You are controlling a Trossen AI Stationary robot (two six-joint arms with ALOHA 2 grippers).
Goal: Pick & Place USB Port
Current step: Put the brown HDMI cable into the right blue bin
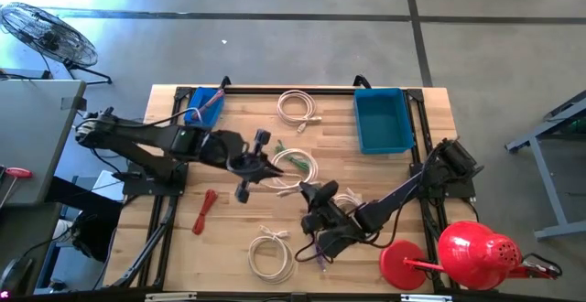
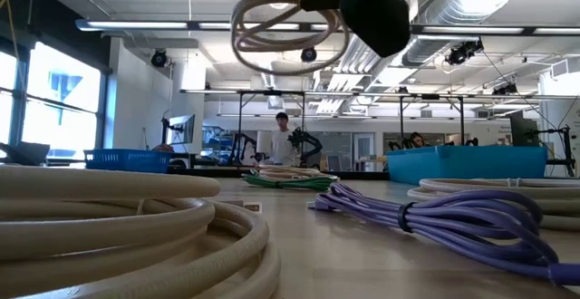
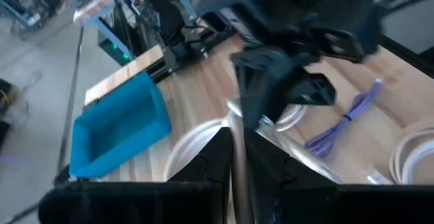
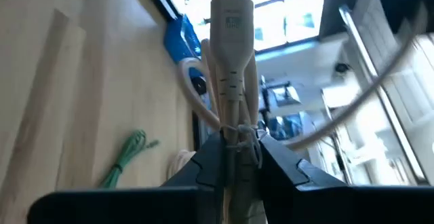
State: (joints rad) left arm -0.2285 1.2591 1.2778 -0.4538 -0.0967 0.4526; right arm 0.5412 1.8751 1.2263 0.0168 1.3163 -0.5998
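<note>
Over the middle of the wooden surface (image 1: 238, 110), the right pincer (image 4: 230, 157) is clamped on a bundled cream cable (image 4: 231, 81) held up in the air, while the left pincer (image 1: 259, 167) hovers close by, its opening hard to tell.

From overhead I get even, bright light on the counter (image 1: 238, 238) with only soft shadows. At counter height, ceiling strip lights (image 2: 181, 25) and the windows (image 2: 54, 95) glare, and the nearest cream cable coil (image 2: 127, 236) is out of focus. My left wrist feed is motion-blurred; the right wrist's background is washed out.
</note>
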